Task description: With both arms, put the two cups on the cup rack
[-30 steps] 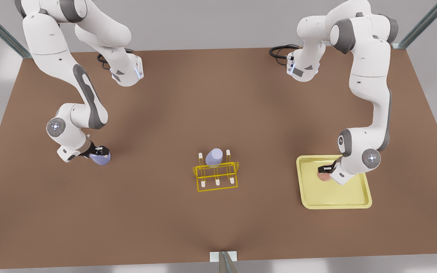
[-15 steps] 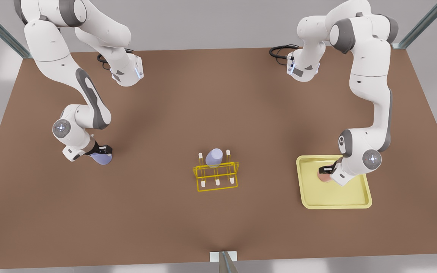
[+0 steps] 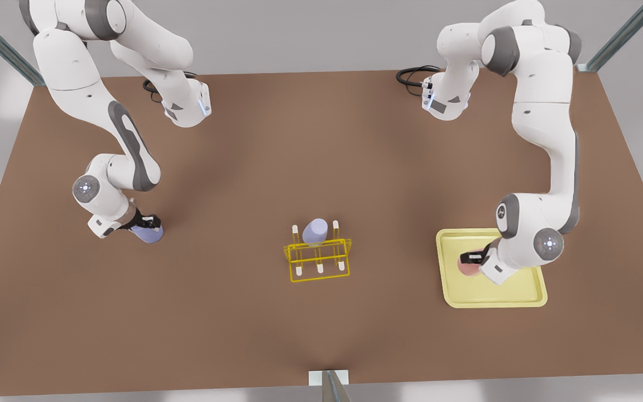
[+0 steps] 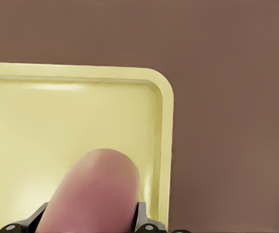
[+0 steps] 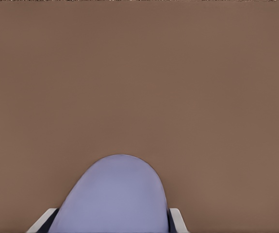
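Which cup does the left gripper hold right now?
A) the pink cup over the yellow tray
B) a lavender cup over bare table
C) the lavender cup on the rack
A: the left gripper is shut on the pink cup above the yellow tray.

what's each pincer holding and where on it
The left pincer grips the pink cup across its sides over the yellow tray; the right pincer grips a lavender cup likewise.

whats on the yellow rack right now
One lavender cup sits upside down over a back peg of the cup rack. The peg under it is hidden; the other pegs stand bare.
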Tool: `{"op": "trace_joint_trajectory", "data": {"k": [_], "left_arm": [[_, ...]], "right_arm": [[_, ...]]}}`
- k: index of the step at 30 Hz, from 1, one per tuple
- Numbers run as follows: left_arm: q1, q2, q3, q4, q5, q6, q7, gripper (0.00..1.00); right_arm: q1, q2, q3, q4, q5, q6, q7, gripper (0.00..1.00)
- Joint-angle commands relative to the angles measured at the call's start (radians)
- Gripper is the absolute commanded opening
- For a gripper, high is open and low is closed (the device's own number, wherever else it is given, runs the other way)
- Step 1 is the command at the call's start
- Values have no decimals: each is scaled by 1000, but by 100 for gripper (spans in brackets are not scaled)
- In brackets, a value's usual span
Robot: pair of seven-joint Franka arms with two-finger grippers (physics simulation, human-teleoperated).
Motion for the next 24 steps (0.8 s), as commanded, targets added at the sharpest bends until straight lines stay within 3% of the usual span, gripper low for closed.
{"op": "trace_joint_trajectory", "data": {"k": [1, 10, 13, 24], "left_arm": [[-1, 22, -39, 63, -3, -134, -252, 80], [-131, 100, -97, 261, -73, -134, -635, 80], [-136, 107, -162, 310, -108, -109, -690, 80], [-271, 146, -180, 390, -194, 6, -755, 80]], "right_arm": [[0, -1, 0, 2, -3, -6, -20, 81], [1, -7, 9, 41, -3, -72, -32, 81], [9, -6, 23, 67, 3, -87, -35, 81], [9, 16, 207, 203, 52, -133, -35, 81]]}}
